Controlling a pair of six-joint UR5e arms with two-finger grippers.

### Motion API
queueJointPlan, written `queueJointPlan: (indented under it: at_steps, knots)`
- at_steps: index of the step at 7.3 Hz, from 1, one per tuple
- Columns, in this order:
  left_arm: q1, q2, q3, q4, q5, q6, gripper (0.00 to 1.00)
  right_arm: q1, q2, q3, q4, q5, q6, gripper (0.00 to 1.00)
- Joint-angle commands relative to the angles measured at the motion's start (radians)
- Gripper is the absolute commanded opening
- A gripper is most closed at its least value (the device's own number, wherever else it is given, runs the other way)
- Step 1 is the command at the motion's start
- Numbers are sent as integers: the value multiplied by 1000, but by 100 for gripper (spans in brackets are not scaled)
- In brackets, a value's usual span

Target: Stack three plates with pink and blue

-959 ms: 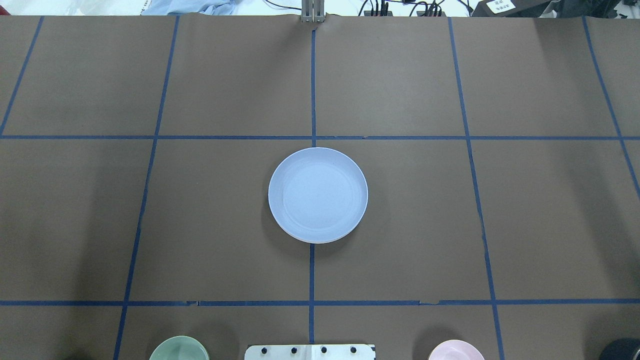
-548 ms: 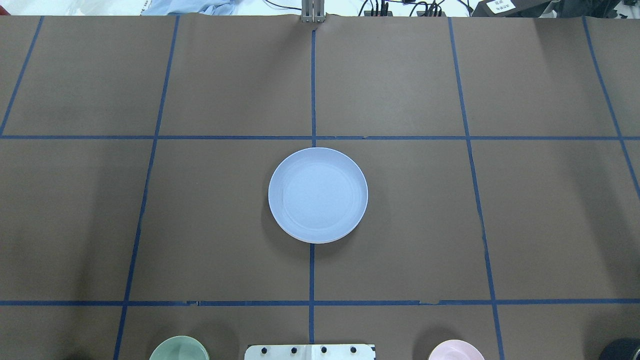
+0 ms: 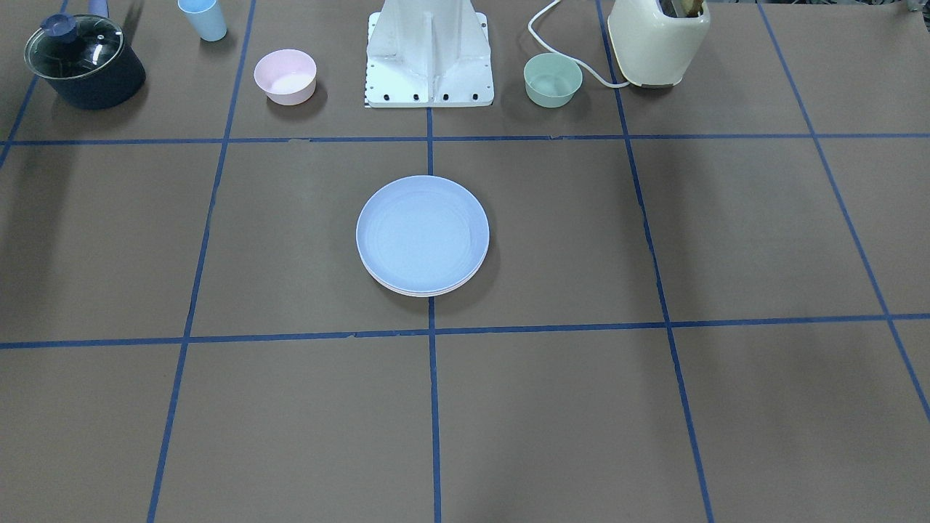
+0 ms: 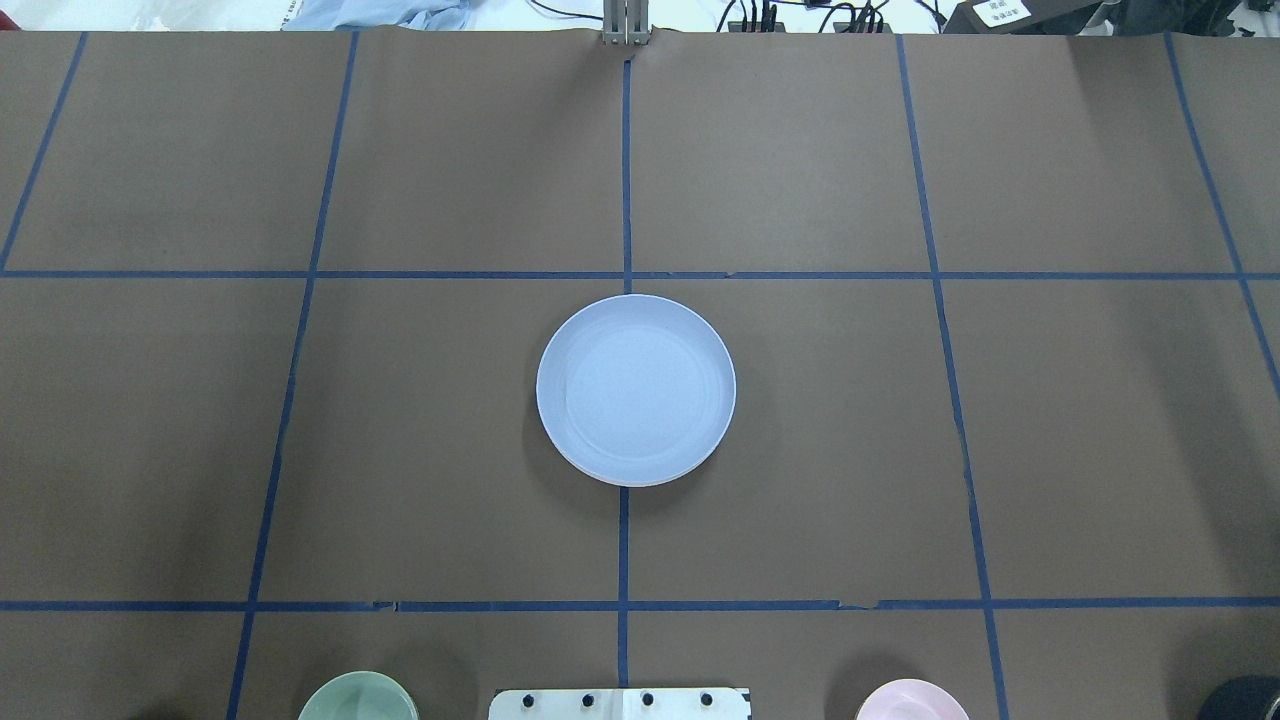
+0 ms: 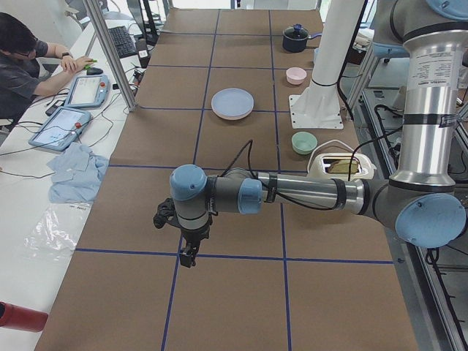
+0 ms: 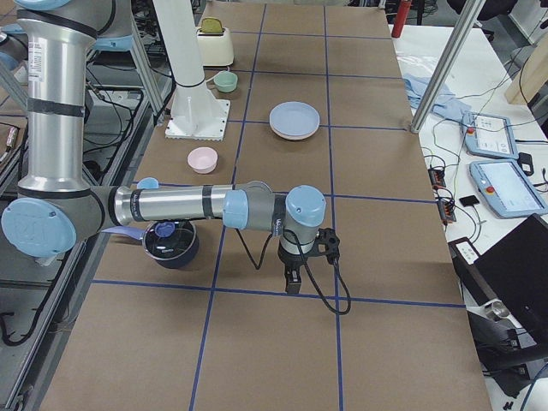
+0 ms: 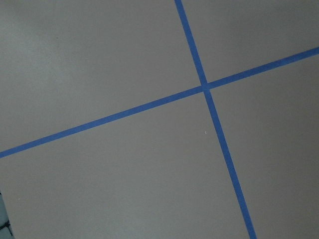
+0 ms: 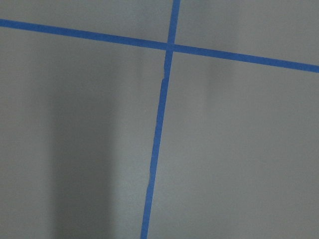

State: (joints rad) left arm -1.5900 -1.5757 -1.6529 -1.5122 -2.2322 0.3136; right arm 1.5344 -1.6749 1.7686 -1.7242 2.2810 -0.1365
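A light blue plate [image 4: 636, 390] lies on top of a stack at the table's centre; it also shows in the front view [image 3: 422, 232]. Pale rims of plates under it [image 3: 421, 293] show at its front edge. The left gripper [image 5: 188, 257] hangs over bare table far to the robot's left, seen only in the exterior left view. The right gripper [image 6: 292, 282] hangs over bare table far to the robot's right, seen only in the exterior right view. I cannot tell whether either is open or shut. Both wrist views show only brown table and blue tape.
Near the robot base [image 3: 430, 58] stand a pink bowl [image 3: 285, 75], a green bowl [image 3: 553, 80], a lidded dark pot [image 3: 83, 62], a blue cup [image 3: 203, 18] and a cream toaster [image 3: 657, 40]. An operator [image 5: 22, 66] sits beyond the far edge.
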Motion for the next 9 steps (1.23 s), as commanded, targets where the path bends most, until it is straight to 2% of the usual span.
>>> queueJointPlan:
  at_steps: [1, 6, 8, 9]
  knots:
    - [-5, 6, 4, 12, 3, 5, 100, 0, -2, 0, 0, 0, 0, 100]
    - [-2, 14, 4, -13, 11, 10, 100, 0, 0, 3, 0, 3, 0, 100]
    - [-2, 51, -8, -19, -16, 9, 100, 0, 1, 3, 0, 6, 0, 100]
    - [-2, 52, -7, -19, -87, 1, 100, 0, 3, 3, 0, 6, 0, 100]
